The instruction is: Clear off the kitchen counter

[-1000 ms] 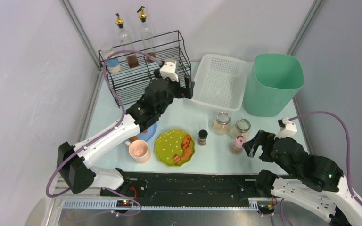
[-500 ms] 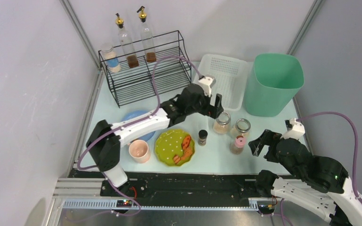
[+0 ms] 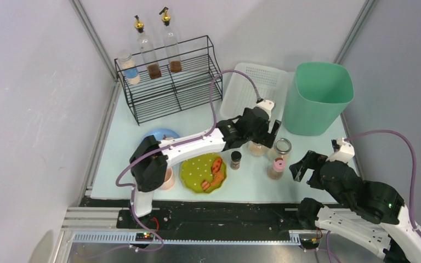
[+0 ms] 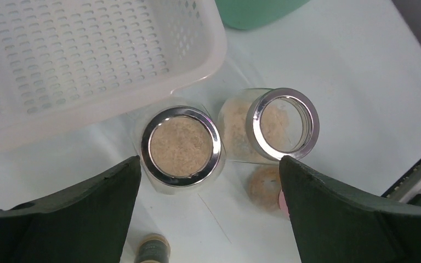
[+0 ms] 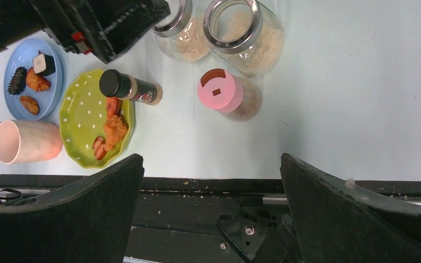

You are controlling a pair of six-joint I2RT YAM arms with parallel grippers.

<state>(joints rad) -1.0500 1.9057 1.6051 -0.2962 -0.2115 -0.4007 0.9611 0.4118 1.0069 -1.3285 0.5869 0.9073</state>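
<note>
The left gripper (image 4: 208, 167) is hanging right over a glass jar (image 4: 182, 145) full of pale grains. Its two fingers are spread wide apart and holding nothing. I think they are open so wide because the jar is fat and they need room to go around it. A second jar (image 4: 282, 123) is sitting just beside the first one, so the fingers are going to have a tight fit there.

The right gripper (image 5: 211, 160) is hanging by the near right corner. Its fingers are wide apart too, with nothing in them. It looks like it is waiting its turn.

The kitchen counter (image 3: 118, 153) is lying under everything, pale green and flat, with a black rail along its near edge. It is not cleared yet. A pink-lidded jar (image 5: 221, 90) and a little shaker (image 5: 131, 87) are standing near the two jars. A green plate (image 5: 85, 115), a blue plate (image 5: 55, 93) and a pink cup (image 5: 24, 141) are sitting toward the near edge. Both plates are holding bits of food.

A wire rack (image 3: 181, 82) is filling the far left corner. A white basket (image 4: 115, 107) is sitting at the far edge, and a green bin (image 3: 318, 98) is in the far right corner. Plain pale walls are closing in the room.
</note>
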